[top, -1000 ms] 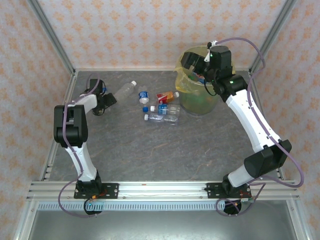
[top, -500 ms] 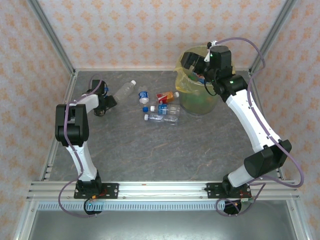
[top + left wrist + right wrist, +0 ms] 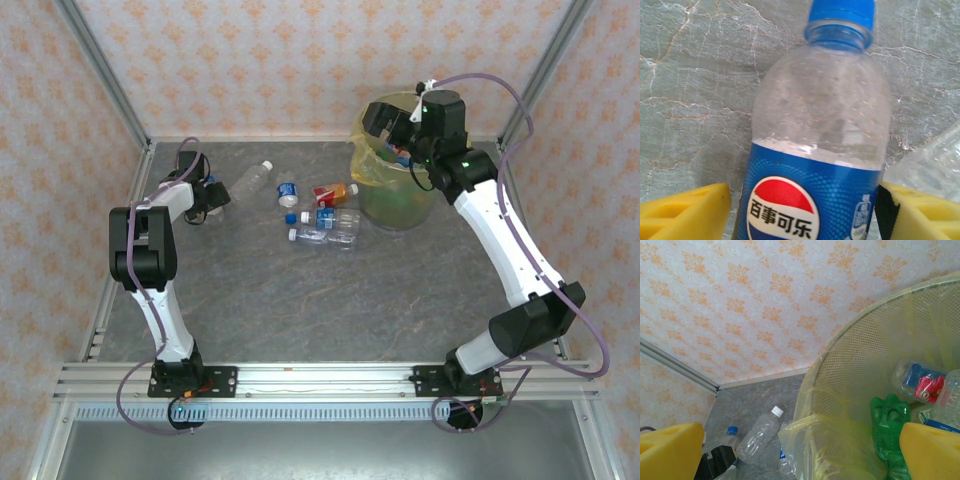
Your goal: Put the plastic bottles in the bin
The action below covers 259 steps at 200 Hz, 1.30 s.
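— Orange-patterned wallpaper [image 3: 300, 60] is seen behind a grey marbled table [image 3: 300, 300]. What is laid out on it?

— The bin [image 3: 395, 205] is stood at the far right, its yellow liner folded over the rim. A green bottle [image 3: 890, 425] is already lying inside. A cluster of bottles [image 3: 325, 215] is found on the table just left of the bin, and a clear bottle [image 3: 251, 178] lies further left, near the far edge.

— And the arms?

— The right gripper [image 3: 388, 122] is held above the bin's rim, jaws spread wide, with nothing between them. The left gripper [image 3: 802, 205] is positioned at the far left of the table over a Pepsi bottle [image 3: 815, 150], which is lying on the surface with its blue cap [image 3: 841, 12] pointed away from the wrist. The yellow fingers [image 3: 685, 210] are set on either side of the label. One pad appears to be touching it, but no firm hold is made yet.

— Which step is judged to be in hand?

— The pick-up of that bottle. Next, the jaws would need to be closed squarely on the label, and the bottle lifted clear, carried right and let go over the bin. Slipping may be expected if the round plastic is pinched off-centre.
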Motion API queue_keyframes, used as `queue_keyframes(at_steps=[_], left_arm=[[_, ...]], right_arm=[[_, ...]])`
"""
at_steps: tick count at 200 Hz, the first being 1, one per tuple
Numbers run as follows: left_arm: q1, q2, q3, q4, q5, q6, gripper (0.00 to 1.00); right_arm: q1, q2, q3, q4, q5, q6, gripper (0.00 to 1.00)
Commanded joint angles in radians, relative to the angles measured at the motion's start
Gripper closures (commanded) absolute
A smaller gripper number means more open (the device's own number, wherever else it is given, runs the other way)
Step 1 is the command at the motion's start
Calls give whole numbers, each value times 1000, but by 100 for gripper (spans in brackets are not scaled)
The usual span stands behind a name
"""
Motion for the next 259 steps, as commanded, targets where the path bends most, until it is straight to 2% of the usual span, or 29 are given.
queue_keyframes(at_steps=[1, 50, 84, 97, 121, 147, 174, 225, 259], left_arm=[[5, 21, -16, 0, 24, 10, 21], [5, 19, -52, 11, 41, -3, 22], [5, 9, -71, 12, 44, -2, 39], [5, -6, -80, 14, 38, -7, 40], [5, -67, -103, 14, 40, -15, 41], [4, -180, -137, 18, 49, -23, 42], [-10, -300, -172, 35, 81, -27, 43], [-129, -520, -191, 89, 144, 7, 45], [-271, -631, -193, 173, 196, 11, 45]], right_arm=[[3, -35, 8, 5, 7, -7, 0], [4, -42, 9, 3, -12, 1, 0], [4, -74, -21, 19, 12, 10, 0], [4, -88, -30, 24, 21, 9, 0], [4, -119, -66, 55, 24, 19, 0], [-6, -149, -119, 119, -45, 67, 0], [-21, -127, -85, 116, -93, 124, 0], [-21, -111, -57, 137, -195, 184, 0], [-8, -82, -33, 128, -272, 210, 12]])
